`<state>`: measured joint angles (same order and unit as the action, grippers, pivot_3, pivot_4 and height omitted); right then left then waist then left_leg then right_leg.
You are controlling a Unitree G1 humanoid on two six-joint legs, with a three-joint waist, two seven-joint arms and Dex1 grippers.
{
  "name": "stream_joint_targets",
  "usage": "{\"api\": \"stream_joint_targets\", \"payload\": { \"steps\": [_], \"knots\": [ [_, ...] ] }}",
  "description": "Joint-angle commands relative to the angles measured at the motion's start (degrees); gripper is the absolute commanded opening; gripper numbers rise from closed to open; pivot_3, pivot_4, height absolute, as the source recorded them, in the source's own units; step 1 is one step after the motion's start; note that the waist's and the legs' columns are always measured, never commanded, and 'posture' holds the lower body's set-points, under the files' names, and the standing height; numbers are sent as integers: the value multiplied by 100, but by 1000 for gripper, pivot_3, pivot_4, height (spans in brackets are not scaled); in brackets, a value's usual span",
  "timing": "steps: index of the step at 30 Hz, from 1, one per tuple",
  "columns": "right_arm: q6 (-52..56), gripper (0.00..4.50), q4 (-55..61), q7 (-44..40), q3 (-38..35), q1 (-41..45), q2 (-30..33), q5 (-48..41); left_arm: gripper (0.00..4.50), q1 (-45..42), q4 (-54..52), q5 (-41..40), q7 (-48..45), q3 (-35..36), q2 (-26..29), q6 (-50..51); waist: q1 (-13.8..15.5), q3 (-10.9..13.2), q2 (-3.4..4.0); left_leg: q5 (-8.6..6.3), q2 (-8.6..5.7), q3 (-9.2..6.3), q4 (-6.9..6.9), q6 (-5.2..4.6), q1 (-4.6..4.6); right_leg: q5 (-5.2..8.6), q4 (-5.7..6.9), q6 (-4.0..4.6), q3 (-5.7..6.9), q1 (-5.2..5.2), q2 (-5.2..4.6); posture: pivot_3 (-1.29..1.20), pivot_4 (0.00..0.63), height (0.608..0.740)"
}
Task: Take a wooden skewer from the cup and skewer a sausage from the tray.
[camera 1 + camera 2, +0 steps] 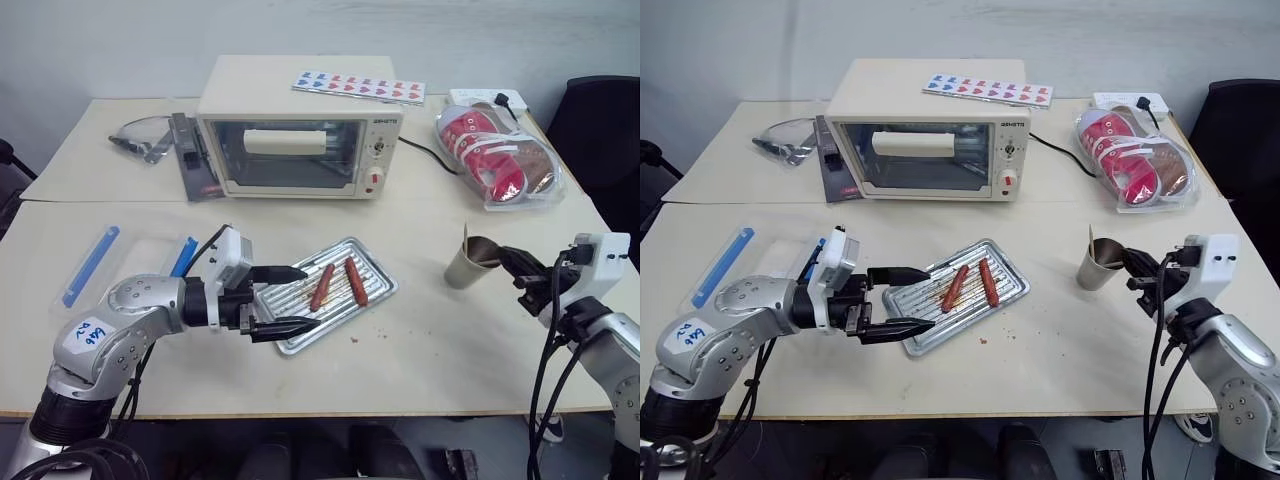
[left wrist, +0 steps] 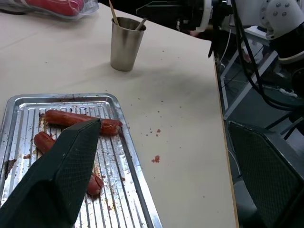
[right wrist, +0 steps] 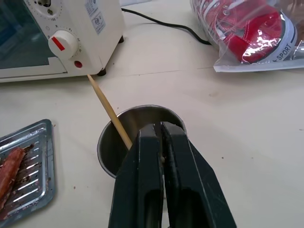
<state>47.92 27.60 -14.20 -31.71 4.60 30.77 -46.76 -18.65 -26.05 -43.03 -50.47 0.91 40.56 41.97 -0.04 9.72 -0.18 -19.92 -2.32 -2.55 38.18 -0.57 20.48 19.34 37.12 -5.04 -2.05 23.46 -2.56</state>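
The metal cup [image 1: 463,270] stands on the table to the right of the silver tray [image 1: 379,285]. My right gripper [image 3: 162,127] is at the cup's rim, shut on a wooden skewer whose pale edge shows between the pads. Another stick [image 3: 108,109] leans out of the cup, away from the gripper. Two sausages lie side by side on the tray; the redder sausage [image 1: 356,281] is the right one, the orange-brown one [image 1: 321,287] the left. My left gripper [image 1: 310,297] is open over the tray's left end, pointing towards the sausages, with nothing between its fingers.
A cream toaster oven [image 1: 300,140] stands behind the tray with a sticker sheet [image 1: 360,87] on top. A bag of red slippers [image 1: 500,155] lies at the back right. A clear plastic box [image 1: 100,265] with blue strips sits at the left.
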Motion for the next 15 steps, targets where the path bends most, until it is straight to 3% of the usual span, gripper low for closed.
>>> {"api": "stream_joint_targets", "payload": {
  "steps": [1, 11, 15],
  "knots": [
    [285, 47, 457, 188, -494, 155, 391, -555, 4500, 12, -56, 92, 4, 32, -47, -181, -1, 0, 0, 0, 0, 0, 0, 0, 1, 0, 0, 0, 0, 1, 0, 0, 150, 740],
    [1563, 47, 252, 253, -1518, 566, 2344, -2676, 4500, 52, 18, 293, -35, 94, -98, -373, 5, 5, 6, 1, 0, 0, 2, -6, 10, 0, -3, 0, 1, 3, -1, 0, 150, 740],
    [2015, 47, -662, 262, -1726, 778, 3375, -4601, 4500, -151, 164, 133, 16, 265, -181, -328, 9, 7, 4, -1, 1, 1, 4, -11, 12, 0, -5, -1, 1, 2, -2, 0, 150, 740]
  ]
}}
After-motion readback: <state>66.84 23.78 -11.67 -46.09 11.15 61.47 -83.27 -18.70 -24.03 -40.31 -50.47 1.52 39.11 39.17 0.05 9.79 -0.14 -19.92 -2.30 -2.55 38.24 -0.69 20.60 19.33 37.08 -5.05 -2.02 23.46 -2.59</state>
